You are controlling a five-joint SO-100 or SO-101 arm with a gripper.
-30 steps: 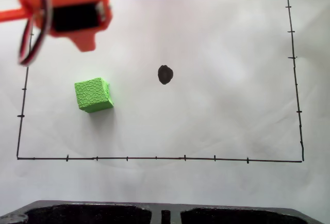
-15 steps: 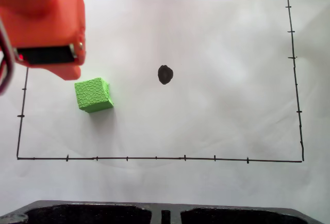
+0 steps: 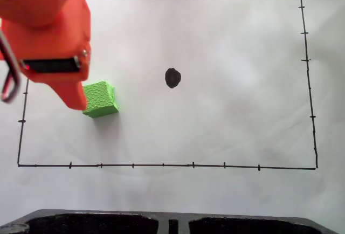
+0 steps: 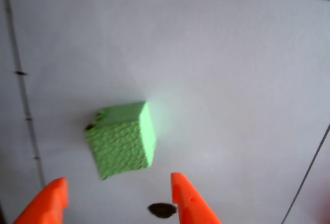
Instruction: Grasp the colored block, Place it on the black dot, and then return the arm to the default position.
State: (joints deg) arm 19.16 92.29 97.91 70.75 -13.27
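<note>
Block (image 3: 101,99) sits on the white sheet (image 3: 226,115), at about nine o'clock from the black dot (image 3: 172,77) and well apart from it in my fixed view. In my wrist view the gripper (image 4: 116,195) has its fingers (image 4: 188,201) spread wide, with the green cube just beyond them at twelve o'clock, untouched. I see the orange arm (image 3: 46,34) hanging over the block's left edge.
</note>
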